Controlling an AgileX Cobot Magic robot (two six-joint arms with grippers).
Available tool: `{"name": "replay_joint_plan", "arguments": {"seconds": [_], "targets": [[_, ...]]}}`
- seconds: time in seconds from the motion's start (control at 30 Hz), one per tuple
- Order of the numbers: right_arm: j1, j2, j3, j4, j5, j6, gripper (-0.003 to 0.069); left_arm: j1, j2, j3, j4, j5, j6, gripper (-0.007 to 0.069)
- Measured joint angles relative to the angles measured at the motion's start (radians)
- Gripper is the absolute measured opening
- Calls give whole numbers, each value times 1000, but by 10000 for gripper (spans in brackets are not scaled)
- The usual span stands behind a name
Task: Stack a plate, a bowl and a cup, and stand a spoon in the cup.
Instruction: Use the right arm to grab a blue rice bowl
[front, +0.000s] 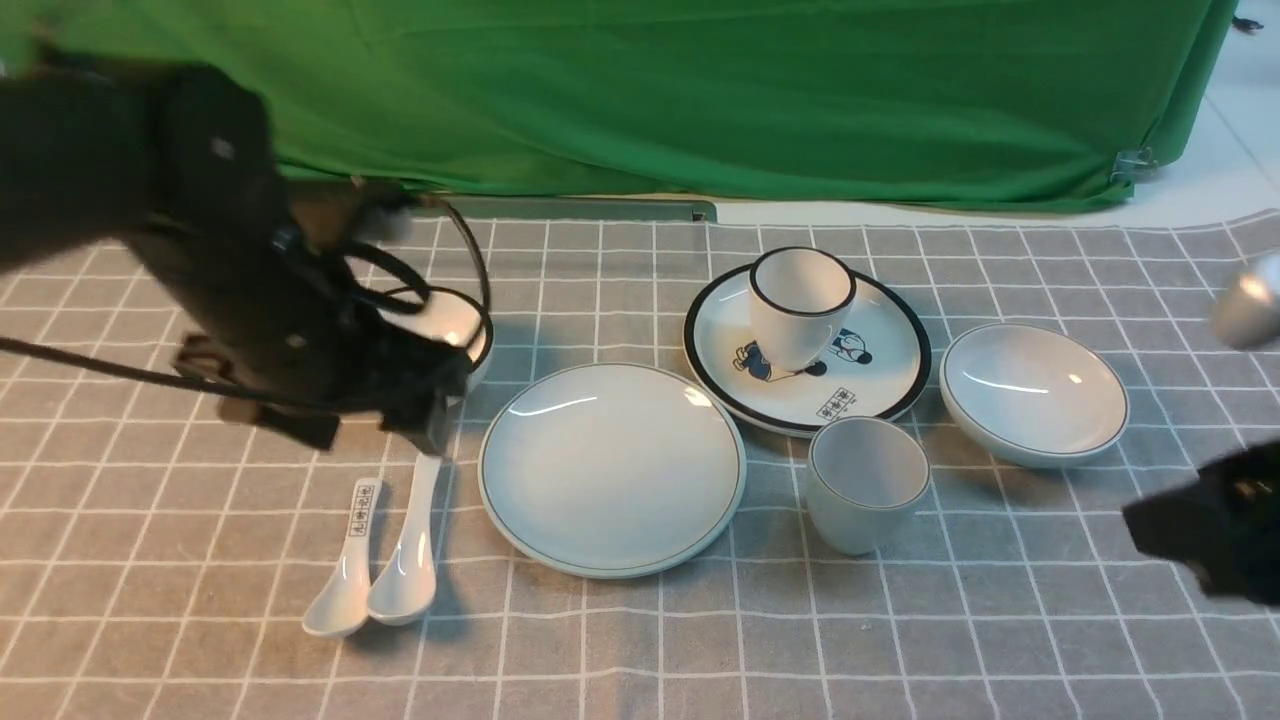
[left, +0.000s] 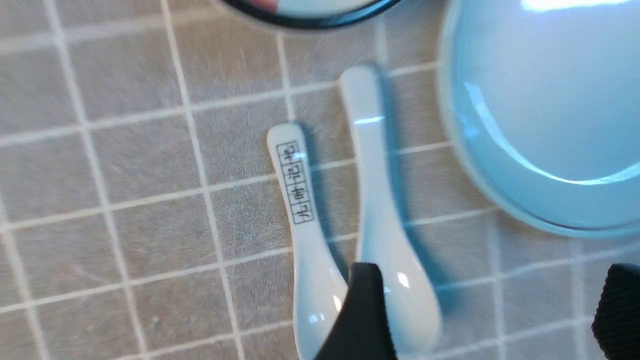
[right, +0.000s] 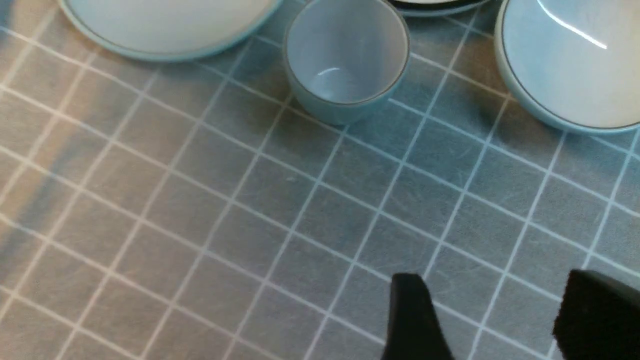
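The plate (front: 612, 470) is a plain, glossy white disc with a thin dark rim line, lying flat and empty on the grey tablecloth (front: 700, 640) with its white grid. Taking the plate as dial centre in the front view, the cup (front: 865, 483) stands upright at 3 o'clock, just beside it: small, handleless, thin grey rim, nothing inside. The bowl (front: 1034, 392), wide and shallow with a thin dark rim, sits at 2 o'clock of the cup, also empty. The spoon (front: 405, 585), all-white glazed ceramic, lies at 8 o'clock of the plate, scoop toward the camera. It is pressed alongside a printed spoon (front: 340, 590) with black characters on its handle.

At 2 o'clock of the plate, a black-rimmed cartoon plate (front: 880, 375) carries 1 black-rimmed cup (front: 800, 300), upright. At 10 o'clock a black-rimmed bowl (front: 455, 325) shows partly behind the left arm.

The left gripper (left: 490, 320) hangs over the 2 spoons, jaws spread wide with nothing between them; 1 finger (left: 360, 310) overlaps the spoon's scoop in the wrist view. The right gripper (right: 505, 320) is also spread and empty, above bare cloth at 4 o'clock of the cup.
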Motion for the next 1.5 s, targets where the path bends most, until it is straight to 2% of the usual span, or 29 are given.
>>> {"name": "replay_joint_plan", "arguments": {"seconds": [0.07,0.2,0.27,0.3,0.33,0.4,0.43,0.5,0.6,1.0,1.17,1.2,1.23,1.27,1.33,1.43,1.5], "targets": [[-4,67,-33,-16,1,-2,421,0,-71,23,-14,-12,16,543],[-57,304,-171,-30,11,-29,421,0,-320,111,-111,-105,104,458],[-98,450,-258,-39,35,-62,422,0,-488,197,-201,-182,201,337],[-106,469,-276,-40,36,-67,422,0,-498,203,-206,-186,206,328],[-117,519,-303,-43,41,-81,422,0,-558,235,-231,-203,239,274],[-133,588,-350,-44,47,-96,422,0,-631,274,-249,-216,272,163],[-140,624,-381,-41,51,-103,422,0,-681,297,-253,-220,286,81],[-144,679,-418,-25,52,-116,422,0,-719,311,-254,-219,301,34],[-148,758,-464,-15,43,-128,422,0,-759,319,-261,-222,307,10],[-152,977,-562,-14,-38,-177,417,0,-771,319,-283,-219,315,10],[-154,986,-577,-25,-42,-202,237,0,-771,319,-294,-206,316,10],[-154,986,-579,-25,-42,-203,228,0,-771,319,-294,-206,317,10],[-154,969,-583,-42,-29,-205,162,0,-771,319,-294,-196,326,10],[-154,958,-583,-49,-19,-206,139,0,-771,319,-294,-194,329,10],[-153,925,-583,-68,-1,-204,96,0,-771,319,-294,-191,330,10],[-141,884,-576,-64,31,-176,92,0,-771,319,-294,-188,338,10],[-94,795,-573,-67,44,-139,92,0,-771,319,-294,-188,348,10]]}}
